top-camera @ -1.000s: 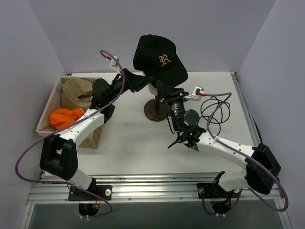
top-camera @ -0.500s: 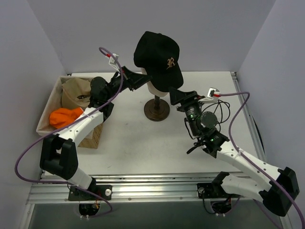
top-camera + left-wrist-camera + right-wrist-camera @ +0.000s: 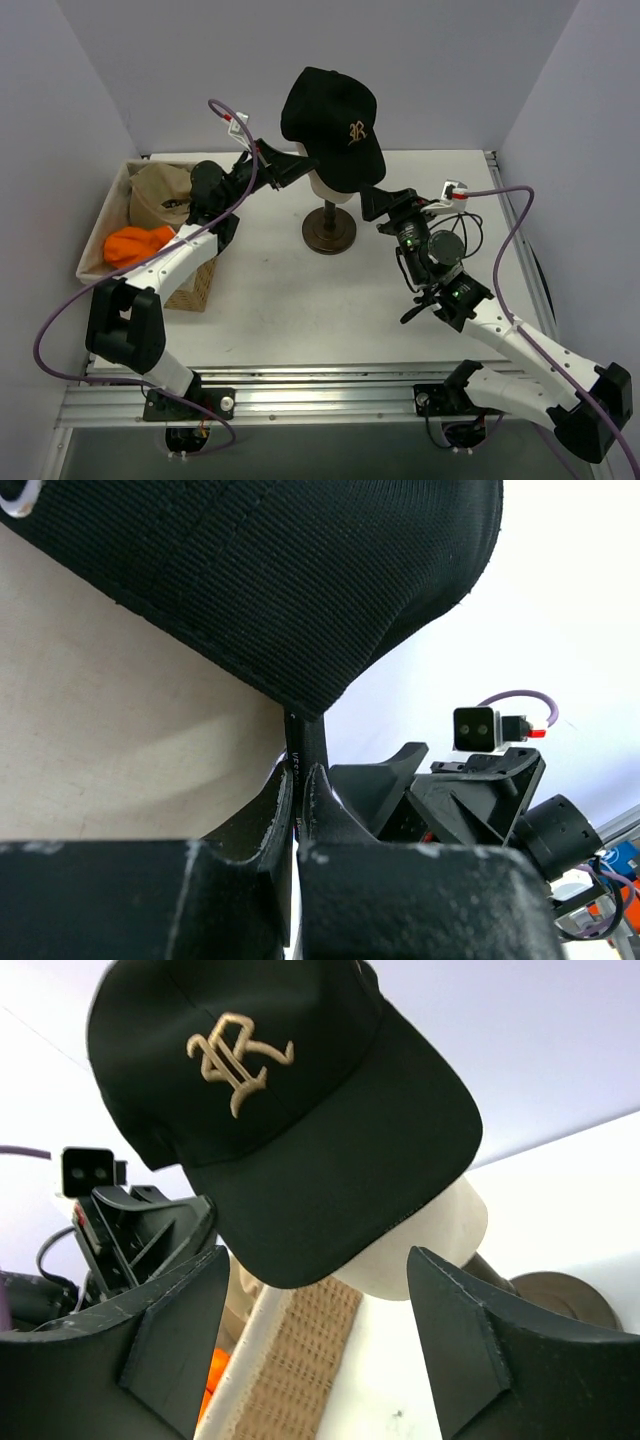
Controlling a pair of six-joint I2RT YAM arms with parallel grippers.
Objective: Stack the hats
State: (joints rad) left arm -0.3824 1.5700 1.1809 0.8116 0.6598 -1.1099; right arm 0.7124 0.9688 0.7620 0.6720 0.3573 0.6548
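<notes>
The black cap [image 3: 330, 110] with a gold "R" sits on the cream head form [image 3: 325, 190], its brim pointing right and down. My left gripper [image 3: 300, 165] is shut on a thin black strip at the left edge of the cap's brim, seen between its fingers in the left wrist view [image 3: 300, 775]. My right gripper [image 3: 375, 200] is open and empty, just right of the head form and below the brim; its view shows the cap [image 3: 270, 1080] above the jaws. The tan cap [image 3: 160, 190] and the orange hat [image 3: 138, 245] lie in the basket. The pink hat is out of view.
A woven basket [image 3: 100, 240] stands at the table's left edge. The head form's dark round stand [image 3: 329, 235] is at the table's middle back. A coil of black cable [image 3: 455, 225] lies at the right. Walls close in on the left, back and right.
My right arm has drawn back to the right, away from the cap, and its gripper is off it. The cap has turned so the "R" faces more to the right. The left gripper keeps its hold.
</notes>
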